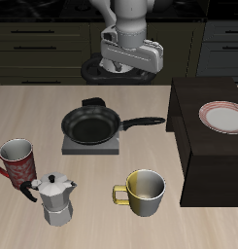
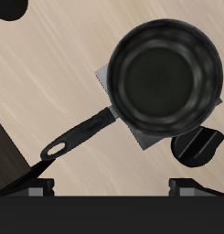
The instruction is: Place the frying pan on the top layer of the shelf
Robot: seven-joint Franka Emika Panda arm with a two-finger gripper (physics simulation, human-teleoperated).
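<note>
The round black frying pan [image 1: 89, 124] rests on a grey square burner plate [image 1: 91, 148], and its long straight handle [image 1: 145, 123] points toward the shelf [image 1: 210, 146]. That shelf is a large, nearly black boxy unit with a flat top, standing beside the pan. My gripper [image 1: 128, 66] hangs well above the table, farther back than the pan, open and holding nothing. The wrist view looks down on the pan [image 2: 166, 73] and its handle [image 2: 77, 135], with the two fingertips [image 2: 36, 186] spread wide apart. A dark edge of the shelf [image 2: 8, 160] shows there too.
A white plate with a red rim [image 1: 224, 117] lies on the shelf's top. Near the table's front edge stand a red mug [image 1: 16, 156], a silver moka pot [image 1: 54, 199] and a yellow mug [image 1: 145, 190]. The burner's black knob [image 2: 197, 148] sits behind the pan.
</note>
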